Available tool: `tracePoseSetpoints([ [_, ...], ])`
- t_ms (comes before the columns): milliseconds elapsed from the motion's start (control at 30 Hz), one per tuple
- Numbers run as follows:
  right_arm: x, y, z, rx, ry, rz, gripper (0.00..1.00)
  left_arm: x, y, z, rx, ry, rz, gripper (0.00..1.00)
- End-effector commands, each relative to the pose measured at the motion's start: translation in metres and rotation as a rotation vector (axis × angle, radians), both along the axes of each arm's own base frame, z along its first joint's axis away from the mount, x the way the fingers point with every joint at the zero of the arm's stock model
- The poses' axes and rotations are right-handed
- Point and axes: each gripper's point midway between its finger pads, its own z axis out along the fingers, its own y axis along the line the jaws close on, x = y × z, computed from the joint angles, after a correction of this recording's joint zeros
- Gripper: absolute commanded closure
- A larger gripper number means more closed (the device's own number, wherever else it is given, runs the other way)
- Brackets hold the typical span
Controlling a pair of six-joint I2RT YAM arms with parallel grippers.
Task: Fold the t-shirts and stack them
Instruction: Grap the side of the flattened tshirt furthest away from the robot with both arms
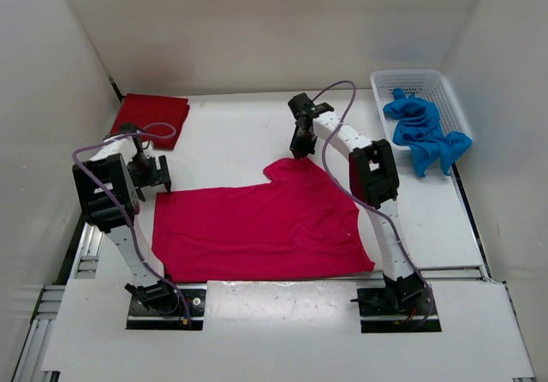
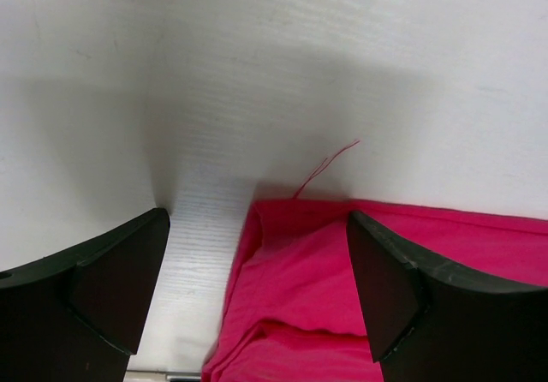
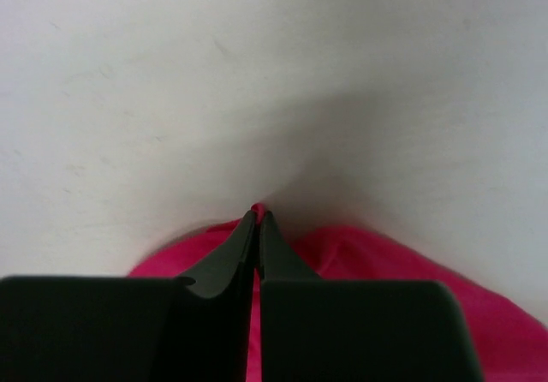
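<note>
Three t-shirts are showing from above: a dark red shirt (image 1: pixel 152 115) is lying folded at the table's (image 1: pixel 231 142) far left, a pink shirt (image 1: pixel 257 228) is lying spread flat between the two arms, and a blue shirt (image 1: pixel 424 134) is spilling out of the one white basket (image 1: pixel 454 91) at far right. The right gripper (image 3: pixel 258 217) is pinching the pink shirt's far edge, fingers closed tight. The left gripper (image 2: pixel 257 228) is hanging wide open over that shirt's left corner, where only its wrist camera is catching one loose thread (image 2: pixel 330 161).
</note>
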Motion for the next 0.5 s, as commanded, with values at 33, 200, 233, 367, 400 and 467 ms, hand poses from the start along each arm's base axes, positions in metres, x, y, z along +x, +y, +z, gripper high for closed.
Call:
tracePoseSetpoints([
  [33, -0.014, -0.013, 0.016, -0.028, -0.006, 0.032, 1.00, 0.027, 0.004, 0.021, 0.000, -0.117, 0.001, 0.05],
  [200, -0.016, -0.011, 0.029, -0.005, -0.036, 0.057, 1.00, 0.029, -0.007, 0.009, -0.004, -0.108, -0.028, 0.13],
  [233, -0.018, -0.011, 0.026, -0.001, -0.024, 0.061, 1.00, 0.027, -0.007, 0.005, -0.008, -0.096, -0.028, 0.38],
  [367, -0.019, -0.006, 0.031, 0.025, -0.031, 0.080, 1.00, 0.016, -0.009, -0.007, 0.004, -0.047, -0.033, 0.89],
  [400, -0.020, -0.004, 0.038, 0.039, -0.037, 0.100, 1.00, 0.013, -0.008, -0.006, 0.013, -0.046, -0.032, 0.90],
  [467, -0.022, -0.004, 0.045, 0.045, -0.048, 0.128, 1.00, 0.011, -0.008, 0.000, 0.017, -0.059, -0.032, 0.90],
])
